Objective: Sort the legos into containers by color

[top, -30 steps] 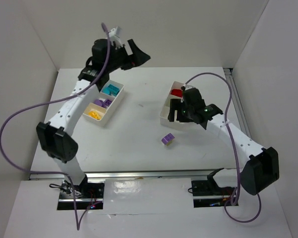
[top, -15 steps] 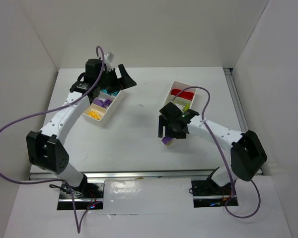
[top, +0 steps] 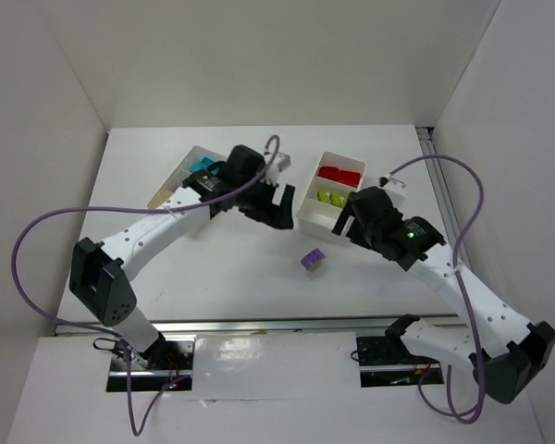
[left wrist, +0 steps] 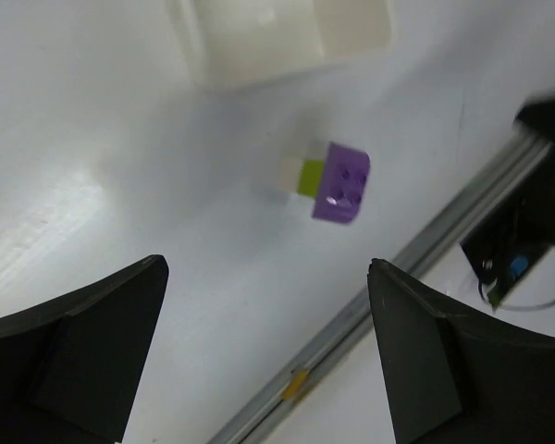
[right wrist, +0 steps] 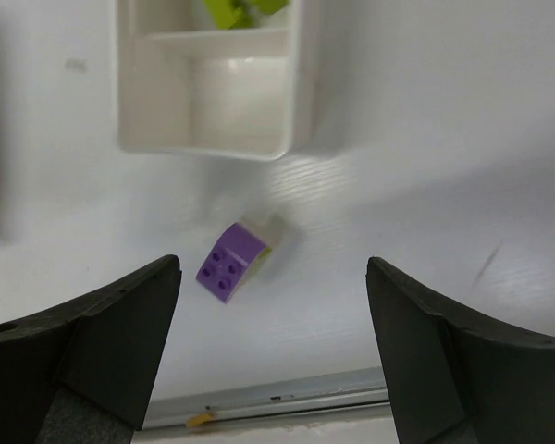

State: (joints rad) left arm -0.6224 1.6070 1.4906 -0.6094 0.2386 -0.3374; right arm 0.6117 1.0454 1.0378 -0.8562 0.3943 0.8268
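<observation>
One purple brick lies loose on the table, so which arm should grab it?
Probably left: its open fingers frame the purple brick, and the right-hand tray shows only red bricks and lime bricks.

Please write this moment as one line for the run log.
left pincer: open, empty | right pincer: open, empty | purple brick: loose on table, near right tray

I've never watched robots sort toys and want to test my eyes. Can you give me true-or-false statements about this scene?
A purple brick lies loose on the table. True.
The right gripper holds that brick. False: it is open and empty.
The right tray has red bricks in its far compartment. True.
Its near compartment holds yellow bricks. False: it is empty.
The left gripper is shut. False: it is open.
</observation>
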